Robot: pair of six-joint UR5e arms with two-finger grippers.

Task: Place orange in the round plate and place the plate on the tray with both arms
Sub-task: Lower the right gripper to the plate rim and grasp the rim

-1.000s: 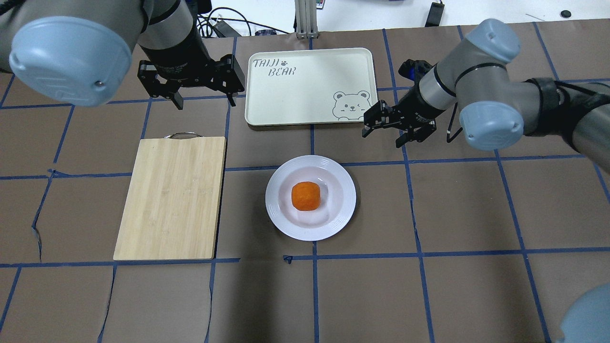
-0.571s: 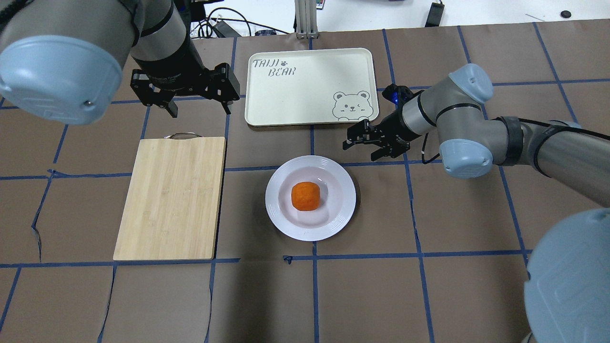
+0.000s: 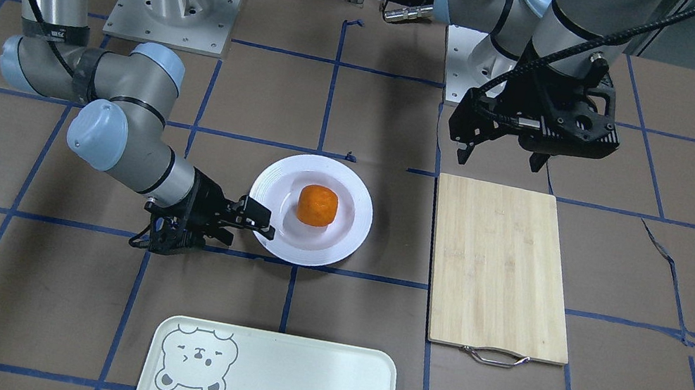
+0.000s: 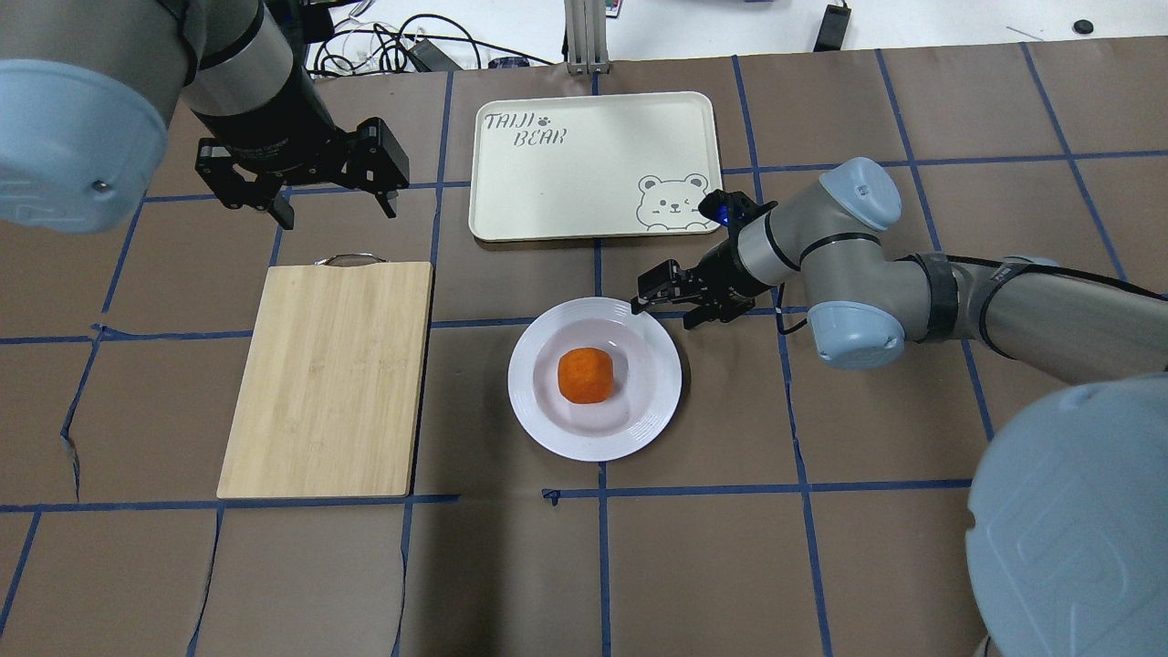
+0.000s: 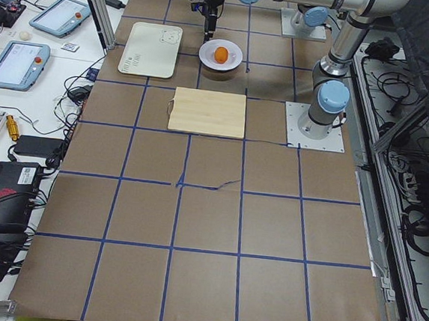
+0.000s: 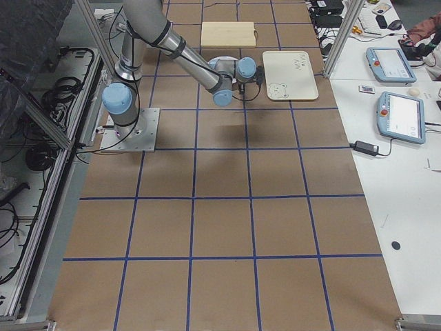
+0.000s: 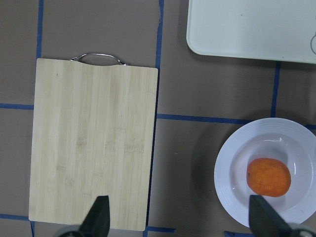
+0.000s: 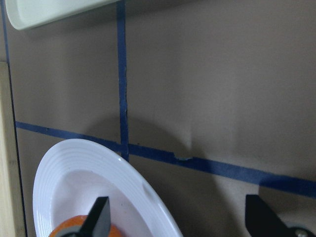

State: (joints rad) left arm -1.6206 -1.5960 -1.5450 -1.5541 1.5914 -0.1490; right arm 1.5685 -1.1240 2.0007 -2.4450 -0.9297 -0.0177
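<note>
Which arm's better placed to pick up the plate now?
Right: the right end effector, open, is at the round plate's rim; the left end effector hangs open past the bamboo cutting board.

- The tray (image 3: 299,387) – seen from the front – runs off the bottom edge.
- The orange (image 8: 66,231) is only a sliver at the right wrist view's bottom edge, which cuts the round plate (image 8: 98,163) too.
- From the table's right end, the right arm (image 6: 176,45) hides most of the round plate.
</note>
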